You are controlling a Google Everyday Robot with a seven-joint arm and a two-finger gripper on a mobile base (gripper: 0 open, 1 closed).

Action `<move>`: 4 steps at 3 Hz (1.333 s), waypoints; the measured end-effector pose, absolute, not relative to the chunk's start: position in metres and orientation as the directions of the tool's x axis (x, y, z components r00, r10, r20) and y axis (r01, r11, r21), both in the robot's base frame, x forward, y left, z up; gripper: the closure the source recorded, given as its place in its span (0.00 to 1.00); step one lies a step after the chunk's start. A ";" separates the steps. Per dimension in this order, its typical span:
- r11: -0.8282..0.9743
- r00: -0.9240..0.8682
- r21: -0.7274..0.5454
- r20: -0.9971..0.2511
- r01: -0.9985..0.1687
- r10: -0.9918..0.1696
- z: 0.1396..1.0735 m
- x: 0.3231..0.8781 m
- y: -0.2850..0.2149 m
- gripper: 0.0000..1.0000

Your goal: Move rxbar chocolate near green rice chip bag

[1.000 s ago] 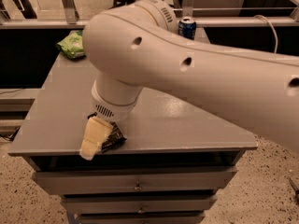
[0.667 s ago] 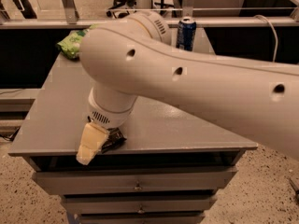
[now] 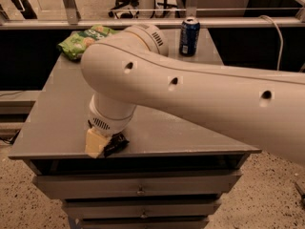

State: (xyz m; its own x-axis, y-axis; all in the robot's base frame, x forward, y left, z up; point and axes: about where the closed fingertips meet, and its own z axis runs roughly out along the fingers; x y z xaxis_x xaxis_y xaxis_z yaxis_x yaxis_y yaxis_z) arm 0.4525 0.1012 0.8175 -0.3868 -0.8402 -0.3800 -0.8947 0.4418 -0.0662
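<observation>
Lying at the front edge of the table (image 3: 200,140), left of middle, the rxbar (image 3: 117,144) shows only its right end.

It lies flat, with its long axis slanted so that the visible end points to the front and right. The other end is hidden under the gripper (image 3: 100,148), which is down on the tabletop right at the bar. Whether the gripper is clamped on the bar cannot be told. The thick pale arm (image 3: 205,99) comes in from the right and bends over the middle of the table, between the bar and the bag (image 3: 83,39). The bag lies at the back left corner, well apart from the bar. A blue can (image 3: 189,36) stands upright at the back edge, right of the bag. Drawers (image 3: 138,185) sit under the tabletop.
</observation>
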 end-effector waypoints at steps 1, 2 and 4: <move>0.443 -0.388 -0.066 -0.380 -0.894 -0.840 0.821 0.453 0.101 0.72; 0.443 -0.388 -0.067 -0.380 -0.894 -0.840 0.826 0.453 0.101 0.95; 0.436 -0.351 -0.137 -0.404 -0.890 -0.844 0.866 0.463 0.099 1.00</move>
